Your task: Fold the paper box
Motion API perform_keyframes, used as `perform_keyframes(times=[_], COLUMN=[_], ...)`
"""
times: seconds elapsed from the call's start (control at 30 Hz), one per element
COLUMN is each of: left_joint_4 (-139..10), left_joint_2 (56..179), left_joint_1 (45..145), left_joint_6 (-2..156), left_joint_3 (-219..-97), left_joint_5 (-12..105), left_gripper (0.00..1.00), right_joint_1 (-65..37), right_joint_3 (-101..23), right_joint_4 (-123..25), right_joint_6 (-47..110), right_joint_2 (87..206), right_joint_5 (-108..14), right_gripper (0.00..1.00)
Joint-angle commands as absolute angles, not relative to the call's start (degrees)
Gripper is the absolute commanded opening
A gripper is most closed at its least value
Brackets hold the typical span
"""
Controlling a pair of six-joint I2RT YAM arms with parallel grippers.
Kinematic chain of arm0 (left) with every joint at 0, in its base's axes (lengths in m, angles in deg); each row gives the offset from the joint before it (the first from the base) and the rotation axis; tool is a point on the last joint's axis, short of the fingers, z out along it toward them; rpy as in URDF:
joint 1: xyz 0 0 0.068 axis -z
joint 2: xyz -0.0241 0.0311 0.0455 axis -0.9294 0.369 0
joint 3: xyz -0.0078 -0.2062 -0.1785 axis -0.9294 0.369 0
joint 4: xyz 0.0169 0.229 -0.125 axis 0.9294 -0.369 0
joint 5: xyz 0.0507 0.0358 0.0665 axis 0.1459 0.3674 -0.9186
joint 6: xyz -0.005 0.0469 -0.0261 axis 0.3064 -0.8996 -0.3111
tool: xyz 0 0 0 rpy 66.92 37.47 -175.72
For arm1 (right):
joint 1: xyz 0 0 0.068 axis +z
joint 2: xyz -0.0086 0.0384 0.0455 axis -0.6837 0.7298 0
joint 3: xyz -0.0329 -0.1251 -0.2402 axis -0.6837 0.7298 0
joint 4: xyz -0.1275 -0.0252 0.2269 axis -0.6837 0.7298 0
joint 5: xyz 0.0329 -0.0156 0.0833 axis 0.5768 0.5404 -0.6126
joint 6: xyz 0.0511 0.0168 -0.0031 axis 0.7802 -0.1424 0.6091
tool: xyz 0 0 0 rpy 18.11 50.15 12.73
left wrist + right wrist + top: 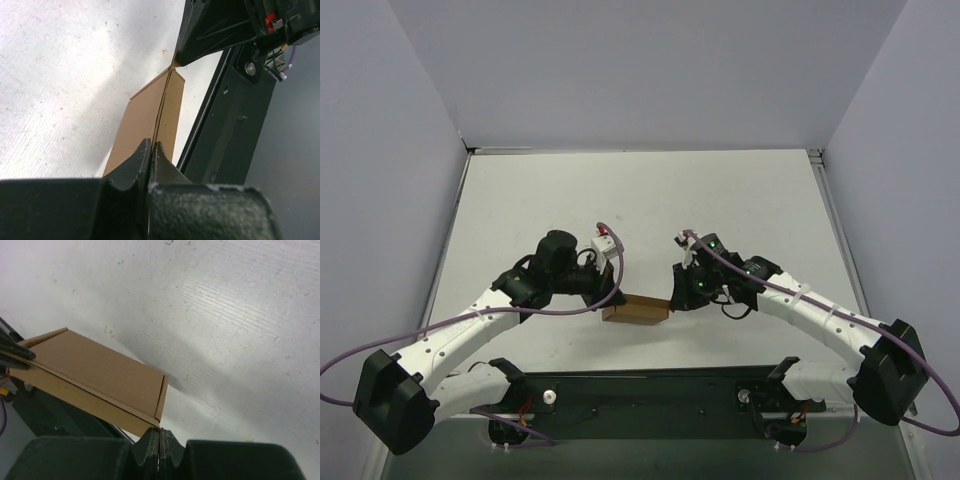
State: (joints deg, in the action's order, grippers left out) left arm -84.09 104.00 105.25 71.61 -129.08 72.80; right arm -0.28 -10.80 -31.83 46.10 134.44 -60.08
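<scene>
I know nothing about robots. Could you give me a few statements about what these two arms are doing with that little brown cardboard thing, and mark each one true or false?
1. The paper box lies as a flat, unfolded sheet. False: it is folded into a shallow box shape with side walls.
2. The left hand is shut on a thin edge of the box. True.
3. The right hand hangs wide open above the box. False: it is shut, pinched at a corner of the box.
4. The box sits between the two hands, towards the near side of the table. True.
</scene>
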Motion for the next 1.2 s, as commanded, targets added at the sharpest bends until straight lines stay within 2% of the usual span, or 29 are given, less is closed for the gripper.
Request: perform_keyframes(times=[0.0, 0.3, 1.17], left_joint_4=[-81.25, -79.05, -79.84], left_joint_2=[102.75, 103.02, 104.42], left_joint_1=[105.35, 105.43, 104.12], left_joint_6=[73.15, 77.97, 80.62], left_joint_3=[-128.81, -127.67, -127.32], left_joint_5=[69.99, 67.52, 63.3], left_gripper=[0.0, 0.0, 0.0], right_joint_1=[0.9, 4.06, 10.92], right_joint_3=[-12.21, -8.34, -5.44], right_joint_4=[-34.28, -41.32, -47.3], right_joint_6=[56.95, 65.84, 71.73], right_joint_2=[135.28, 137.21, 141.61], right_joint_5=[-57.0, -51.81, -47.94], right_gripper=[0.0, 0.0, 0.0])
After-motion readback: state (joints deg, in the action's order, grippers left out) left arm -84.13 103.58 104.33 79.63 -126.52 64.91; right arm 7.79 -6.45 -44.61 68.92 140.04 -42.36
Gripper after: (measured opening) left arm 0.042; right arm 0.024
